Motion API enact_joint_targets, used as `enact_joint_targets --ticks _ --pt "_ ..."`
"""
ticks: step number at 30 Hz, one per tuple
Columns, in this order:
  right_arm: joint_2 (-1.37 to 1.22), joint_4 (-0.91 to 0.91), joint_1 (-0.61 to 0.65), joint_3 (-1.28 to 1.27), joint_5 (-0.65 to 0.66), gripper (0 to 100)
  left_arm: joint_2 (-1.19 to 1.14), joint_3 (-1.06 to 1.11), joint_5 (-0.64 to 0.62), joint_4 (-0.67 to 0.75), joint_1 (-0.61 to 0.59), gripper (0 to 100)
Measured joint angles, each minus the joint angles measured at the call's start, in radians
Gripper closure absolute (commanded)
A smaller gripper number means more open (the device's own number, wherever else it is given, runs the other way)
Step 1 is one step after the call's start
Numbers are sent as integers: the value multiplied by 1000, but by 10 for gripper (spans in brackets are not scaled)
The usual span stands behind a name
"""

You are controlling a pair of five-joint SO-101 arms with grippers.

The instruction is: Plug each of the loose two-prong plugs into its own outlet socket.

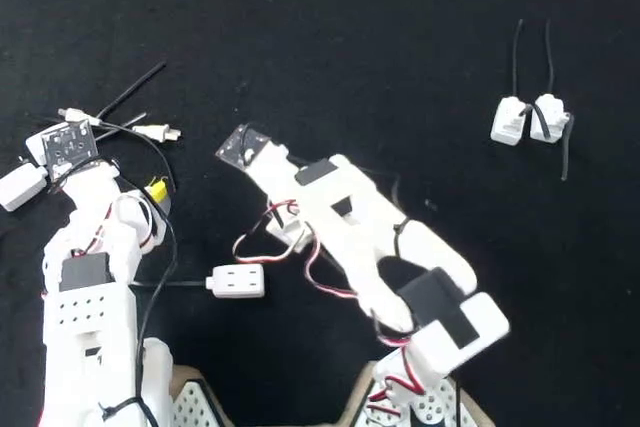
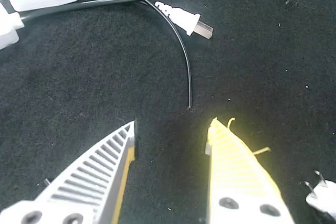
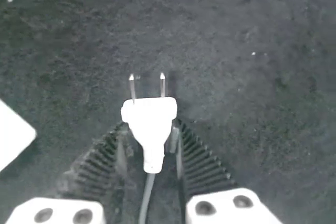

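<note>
Right fingers (image 3: pixel 202 156) are closing on the plug (image 3: pixel 149 121) — prongs (image 3: pixel 161 85) out.
Square both prongs to the outlet socket (image 1: pixel 238 281) nearby before you push; left fingers (image 2: pixel 236 166) gape wide, farther from it.

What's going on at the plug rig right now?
The right gripper is closing on a white two-prong plug, prongs pointing out over the black mat, not in any socket yet. The left gripper is open and empty above the mat, with a loose plug lying beyond it beside a black cable. A white outlet sits on the mat between the two arms.
</note>
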State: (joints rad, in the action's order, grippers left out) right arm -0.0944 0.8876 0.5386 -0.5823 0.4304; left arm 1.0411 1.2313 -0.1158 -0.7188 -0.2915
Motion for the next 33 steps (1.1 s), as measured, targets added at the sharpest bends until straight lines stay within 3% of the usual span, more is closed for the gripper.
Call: enact_joint_targets --ticks 7,16,19,27,33 --pt "216 21 0 -43 0 988 0 0 0 0 0 776" --pt "245 -499 58 -331 2 988 35 0 -11 -2 130 776" --pt "245 -585 91 -364 -34 988 127 8 -32 -14 196 776" --pt "353 -609 124 -396 -83 988 457 166 -3 -17 261 776" --pt "565 -580 201 -499 -114 988 559 201 15 -20 259 776"
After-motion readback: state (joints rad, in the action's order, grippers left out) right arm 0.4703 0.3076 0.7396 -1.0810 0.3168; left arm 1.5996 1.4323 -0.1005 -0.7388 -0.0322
